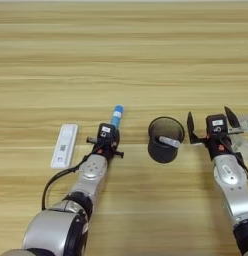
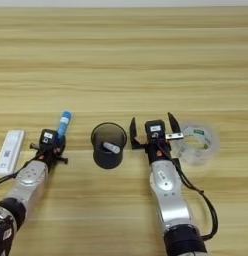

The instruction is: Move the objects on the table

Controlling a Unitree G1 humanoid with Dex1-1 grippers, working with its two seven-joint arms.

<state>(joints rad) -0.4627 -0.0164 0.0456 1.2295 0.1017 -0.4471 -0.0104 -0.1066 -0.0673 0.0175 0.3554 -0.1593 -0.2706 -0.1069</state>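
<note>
Left of centre, the left gripper (image 1: pixel 115 131) is closed on the blue tube (image 1: pixel 117 115), holding its lower end so that the tube sticks out past the fingers toward the far side of the table (image 1: pixel 124 55), its lighter cap at the far tip. Whether the tube rests on the wood or is lifted off it cannot be told. Just to the left of that arm, apart from it, the white cassette (image 1: pixel 64 145) lies flat on the table, long side pointing away from the robot, with its dark code mark near the close end. To the right of the left gripper stands a black cup (image 1: pixel 165 139), upright, with a small white tube (image 1: pixel 169 142) leaning inside it. On the cup's right, the right gripper (image 2: pixel 151 126) hovers with its two black fingers spread wide and nothing between them; one finger stands just beside the cup's rim, the other reaches the edge of a clear tape roll (image 2: pixel 198 143) that lies flat on the table further right.
</note>
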